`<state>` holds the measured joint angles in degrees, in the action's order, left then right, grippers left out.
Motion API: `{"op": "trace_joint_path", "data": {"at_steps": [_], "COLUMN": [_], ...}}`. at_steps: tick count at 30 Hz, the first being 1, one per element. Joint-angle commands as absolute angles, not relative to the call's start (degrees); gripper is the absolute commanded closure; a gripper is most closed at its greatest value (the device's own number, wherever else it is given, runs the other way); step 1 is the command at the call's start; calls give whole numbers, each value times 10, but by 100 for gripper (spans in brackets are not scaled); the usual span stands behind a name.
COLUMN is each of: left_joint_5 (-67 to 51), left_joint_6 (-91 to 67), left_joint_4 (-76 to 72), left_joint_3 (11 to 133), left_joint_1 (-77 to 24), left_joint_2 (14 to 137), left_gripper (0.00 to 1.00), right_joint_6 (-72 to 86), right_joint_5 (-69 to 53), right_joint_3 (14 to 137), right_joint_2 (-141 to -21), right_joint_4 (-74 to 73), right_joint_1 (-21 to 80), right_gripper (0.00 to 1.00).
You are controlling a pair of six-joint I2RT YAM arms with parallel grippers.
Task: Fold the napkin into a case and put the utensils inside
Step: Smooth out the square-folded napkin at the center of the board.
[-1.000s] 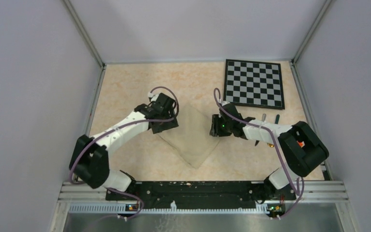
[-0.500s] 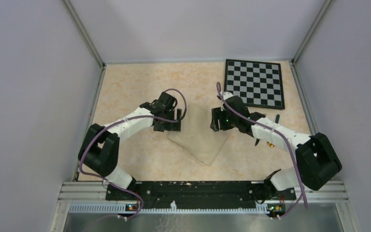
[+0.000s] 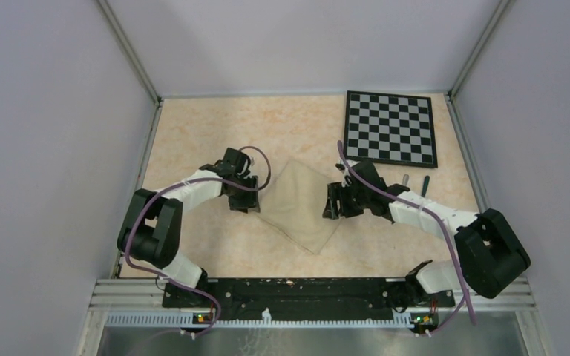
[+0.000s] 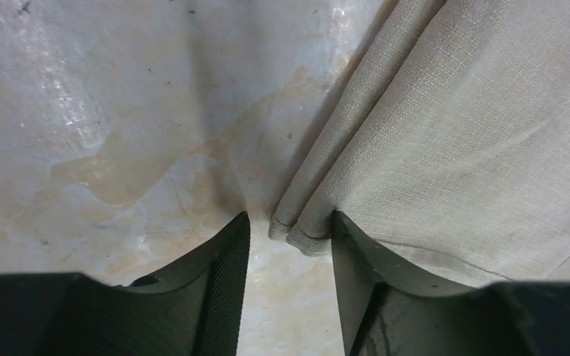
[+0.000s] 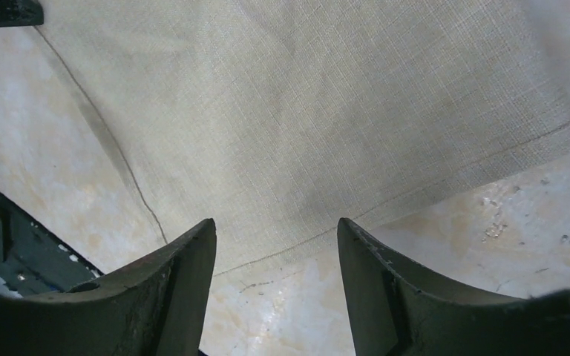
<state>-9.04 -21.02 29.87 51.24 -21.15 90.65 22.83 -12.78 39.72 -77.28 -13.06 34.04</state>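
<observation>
Left pincer (image 4: 288,236) and right pincer (image 5: 276,237) gape astride the napkin (image 3: 300,208), lying lengthwise far-to-near.

White arm links (image 3: 199,185), black joints (image 3: 152,237) — looping purple cables (image 3: 340,152), dark ribbed fingers (image 4: 219,289)

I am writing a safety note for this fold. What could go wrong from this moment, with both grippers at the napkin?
1. The left gripper stands open around a doubled corner of the napkin; closing may catch only one layer and spoil the fold.
2. The right gripper straddles a flat edge and may slide over it without gripping.
3. The utensils lie close beside the right arm, which may knock them.
</observation>
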Motion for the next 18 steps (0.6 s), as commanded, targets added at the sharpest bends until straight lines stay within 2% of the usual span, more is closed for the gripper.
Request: {"op": "trace_joint_path", "data": {"at_steps": [1,6,13,15,18], "left_joint_5": [-127,-134,-134,-140,-153], "left_joint_6": [-210,-228,-257,-261,-260], "left_joint_4": [243,212,182,185,207], "left_joint_3": [474,462,421,413,413], "left_joint_1": [-180,-175,-164,-164,-164], "left_joint_2": [894,904,912,902,877], "left_gripper": [53,71,88,86,77], "right_joint_6": [263,303,313,303,287], "right_joint_5": [-166,-216,-239,-221,-213], "right_joint_3": [387,350,326,337,366], "right_joint_2": [-759,-758,-737,-733,-719], "right_joint_4": [-90,-51,-45,-72,-104], "right_joint_1": [353,354,355,355,355], "right_gripper": [40,40,40,40,40]}}
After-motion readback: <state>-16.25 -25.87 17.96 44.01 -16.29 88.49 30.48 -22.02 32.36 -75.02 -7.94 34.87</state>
